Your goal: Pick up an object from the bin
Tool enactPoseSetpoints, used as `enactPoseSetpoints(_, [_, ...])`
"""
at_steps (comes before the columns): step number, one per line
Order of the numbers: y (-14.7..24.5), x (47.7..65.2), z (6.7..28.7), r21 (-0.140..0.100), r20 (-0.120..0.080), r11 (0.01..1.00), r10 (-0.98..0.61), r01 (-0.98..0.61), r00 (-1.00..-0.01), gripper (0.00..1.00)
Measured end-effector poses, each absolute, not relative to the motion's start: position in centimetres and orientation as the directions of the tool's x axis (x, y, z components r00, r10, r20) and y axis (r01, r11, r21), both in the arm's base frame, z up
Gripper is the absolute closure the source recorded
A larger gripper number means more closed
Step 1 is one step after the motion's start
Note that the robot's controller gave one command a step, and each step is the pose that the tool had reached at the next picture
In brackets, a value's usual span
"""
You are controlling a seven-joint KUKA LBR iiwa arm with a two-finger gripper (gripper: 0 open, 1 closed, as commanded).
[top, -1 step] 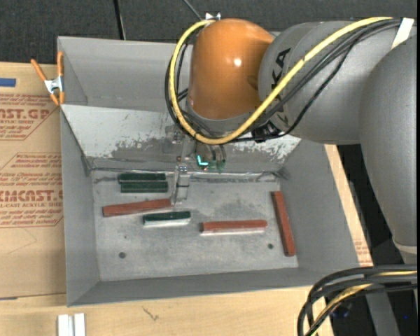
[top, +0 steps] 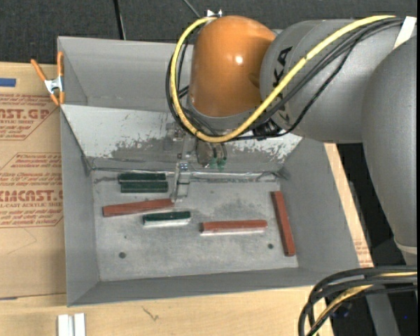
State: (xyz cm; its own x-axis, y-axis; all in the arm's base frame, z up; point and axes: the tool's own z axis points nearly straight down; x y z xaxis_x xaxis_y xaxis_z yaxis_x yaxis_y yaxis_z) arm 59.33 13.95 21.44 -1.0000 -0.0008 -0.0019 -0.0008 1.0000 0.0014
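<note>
My gripper hangs low over the back middle part of the bin floor, under the arm's orange cover. Just to its left lies a dark green bar, its right end close to the gripper. A long red-brown bar lies in front of that, with its right end right at the gripper's tip. A shorter dark green bar with a pale edge sits just in front of the gripper. Nothing shows in the gripper's grasp.
A red bar with a pale edge lies to the front right of the gripper. Another red bar lies lengthwise along the right wall. The arm covers the bin's back right part.
</note>
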Motion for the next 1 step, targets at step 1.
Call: enactPoseSetpoints(1, [14.13,58.58,17.81,0.001,-0.008,0.998,-0.069,-0.069,-0.998,0.00])
